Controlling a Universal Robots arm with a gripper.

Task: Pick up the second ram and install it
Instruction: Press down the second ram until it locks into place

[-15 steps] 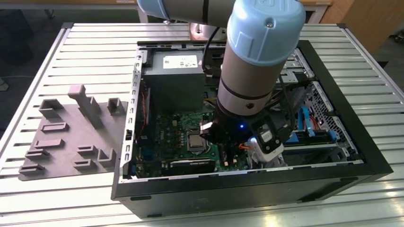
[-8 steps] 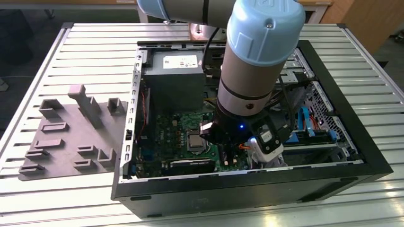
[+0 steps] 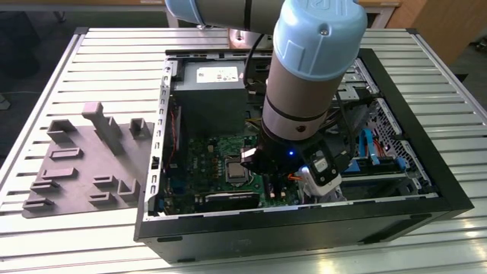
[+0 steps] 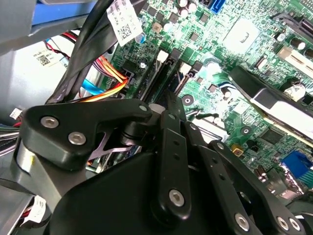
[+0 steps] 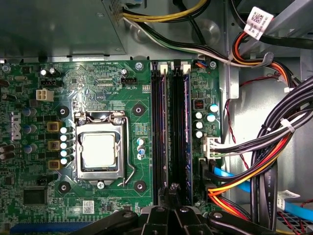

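black gripper linkages sit closest to the lens in both wrist views, and the gripper [image 5: 172, 188] has its fingertips drawn close together into a narrow point right over the end of the memory slots [image 5: 171, 132], inside the open computer case [image 3: 426, 211] that rests on the slatted worktop [image 3: 99, 51]. whether a thin edge is still pinched between those tips i cannot tell. in the first wrist view two long sticks already stand in the slot rails beside the processor socket [image 5: 100, 152]; the second ram [image 5: 183, 132], a dark blue-green strip, looks to be the one nearer the bundle of cables [image 5: 264, 161], lying straight along its rail with the white latch [image 5: 185, 67] at its far end. judging from this, the stick is in its rail but may not be fully seated, and that is the main risk: if the pressure lands only at the near end, the board could go in tilted, one latch could stay open, and the edge contacts could bind. a sideways push could also scrape the neighbouring stick or flex the motherboard [image 5: 88, 83]. the orange and blue cables lie just beside the gripper's linkages and could snag. the grey tray [image 3: 84, 165] sits well apart on the worktop, at the exterior view's left.
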